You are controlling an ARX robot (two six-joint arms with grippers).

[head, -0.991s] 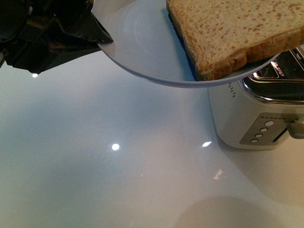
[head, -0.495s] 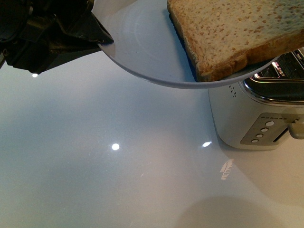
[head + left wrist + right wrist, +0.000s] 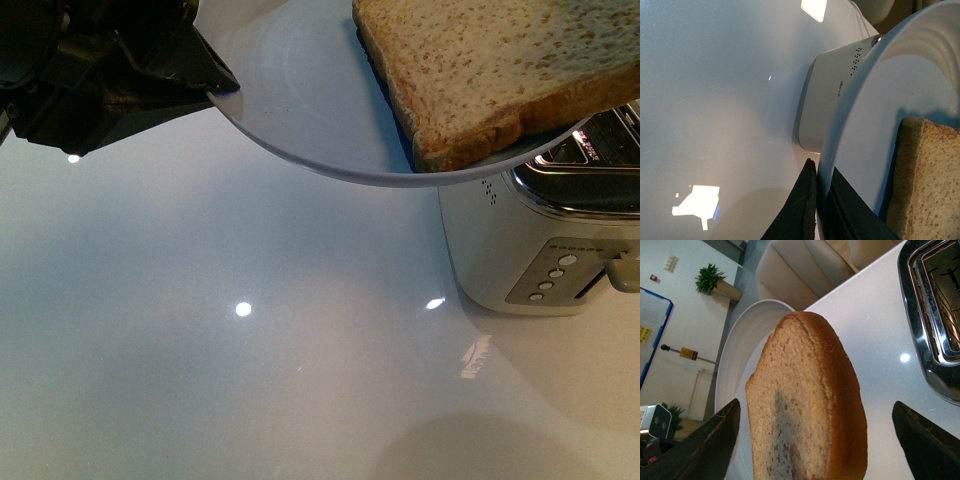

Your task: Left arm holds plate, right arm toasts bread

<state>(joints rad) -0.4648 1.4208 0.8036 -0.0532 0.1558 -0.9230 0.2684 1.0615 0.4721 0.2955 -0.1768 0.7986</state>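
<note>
Closest to us, the left gripper (image 3: 822,215) is clamped on the rim of the plate (image 3: 300,90), holding it in the air above the desk (image 3: 250,380). The bread (image 3: 480,70) lies flat on the plate's right side, one corner reaching the rim just above the toaster (image 3: 500,250). The right gripper (image 3: 816,407) hovers with its fingers spread either side of the slice, gripping nothing. We think the main risk is a skewed pinch: it could push the slice off the rim onto the desk, or tip the plate in its edge-only hold. Further off, the toaster stands toward the desk's right side. It has small lettering, and the far wall has signs, but all are too small to read.
</note>
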